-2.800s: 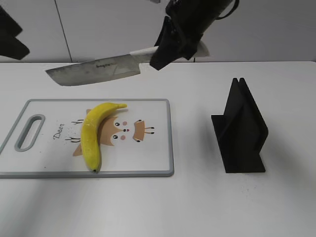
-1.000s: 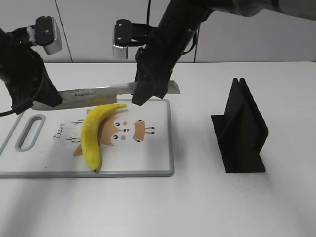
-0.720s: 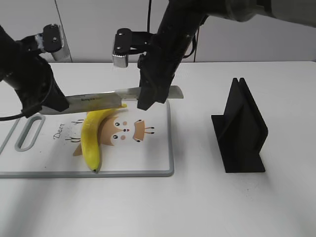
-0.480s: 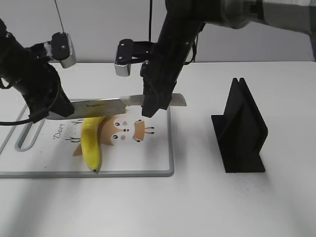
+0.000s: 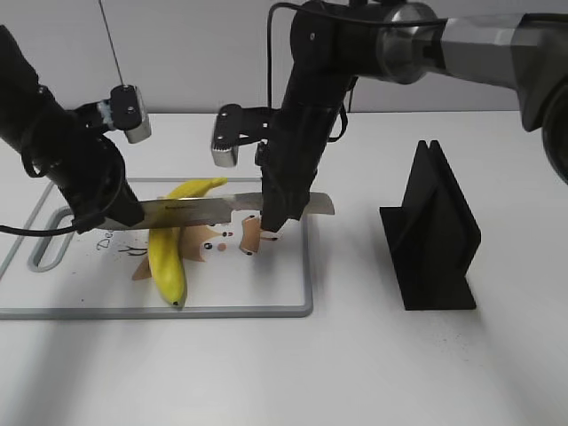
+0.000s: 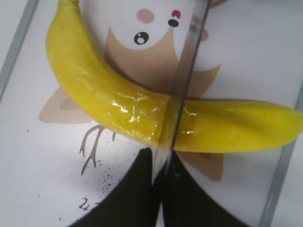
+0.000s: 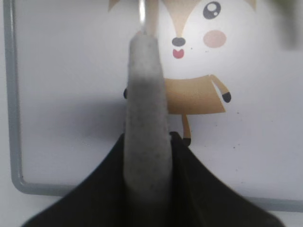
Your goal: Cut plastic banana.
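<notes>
The yellow plastic banana [image 5: 167, 245] lies on the white cutting board [image 5: 284, 293]; it also shows in the left wrist view [image 6: 94, 90]. A knife [image 5: 191, 211] lies level across the banana's middle, its blade edge [image 6: 182, 90] on the peel. My right gripper [image 5: 273, 217] is shut on the knife's grey handle [image 7: 146, 137]. My left gripper [image 5: 111, 217] is shut on the far end of the blade [image 6: 161, 163], left of the banana.
The cutting board has a grey rim and a handle slot [image 5: 44, 244] at its left, and a printed fox [image 7: 189, 61]. A black knife stand [image 5: 435, 235] stands on the white table to the right.
Both arms have come down and toward the board's front. The knife has dropped from above the board's far edge onto the banana's middle, now held at both ends.
</notes>
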{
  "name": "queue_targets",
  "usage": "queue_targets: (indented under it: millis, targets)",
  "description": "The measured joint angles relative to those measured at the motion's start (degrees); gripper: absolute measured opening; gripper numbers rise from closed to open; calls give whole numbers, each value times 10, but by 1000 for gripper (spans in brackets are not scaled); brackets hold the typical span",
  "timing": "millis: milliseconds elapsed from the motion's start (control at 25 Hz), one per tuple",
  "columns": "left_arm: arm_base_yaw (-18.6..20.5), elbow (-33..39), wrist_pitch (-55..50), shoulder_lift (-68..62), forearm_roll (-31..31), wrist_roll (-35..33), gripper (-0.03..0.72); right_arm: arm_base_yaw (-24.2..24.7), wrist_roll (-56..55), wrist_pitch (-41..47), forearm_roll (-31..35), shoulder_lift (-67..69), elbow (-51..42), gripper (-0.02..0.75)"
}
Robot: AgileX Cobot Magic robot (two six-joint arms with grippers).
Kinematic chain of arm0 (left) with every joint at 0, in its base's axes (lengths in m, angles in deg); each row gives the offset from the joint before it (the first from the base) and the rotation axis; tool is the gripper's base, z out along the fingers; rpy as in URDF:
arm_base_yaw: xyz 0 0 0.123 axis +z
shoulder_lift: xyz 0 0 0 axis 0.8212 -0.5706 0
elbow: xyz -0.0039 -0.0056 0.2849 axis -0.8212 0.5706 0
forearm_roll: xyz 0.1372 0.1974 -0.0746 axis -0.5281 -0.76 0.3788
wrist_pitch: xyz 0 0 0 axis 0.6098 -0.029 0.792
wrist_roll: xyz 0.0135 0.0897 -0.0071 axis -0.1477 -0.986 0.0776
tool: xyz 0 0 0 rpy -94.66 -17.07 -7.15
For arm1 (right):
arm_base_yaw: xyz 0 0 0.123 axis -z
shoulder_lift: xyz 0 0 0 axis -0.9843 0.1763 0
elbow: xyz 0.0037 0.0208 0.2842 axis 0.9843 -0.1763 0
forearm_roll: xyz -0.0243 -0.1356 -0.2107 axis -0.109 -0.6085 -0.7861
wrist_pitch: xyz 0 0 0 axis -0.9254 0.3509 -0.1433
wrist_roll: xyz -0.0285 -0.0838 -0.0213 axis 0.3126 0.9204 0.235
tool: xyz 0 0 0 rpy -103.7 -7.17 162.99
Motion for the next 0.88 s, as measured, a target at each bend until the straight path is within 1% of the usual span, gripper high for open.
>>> queue_targets:
  millis: [520, 880]
  targets:
    - [4, 1, -5, -15, 26, -7, 27, 2, 1, -3, -7, 8, 1, 183]
    - [4, 3, -3, -15, 31, -10, 29, 2, 1, -5, -3, 8, 1, 185]
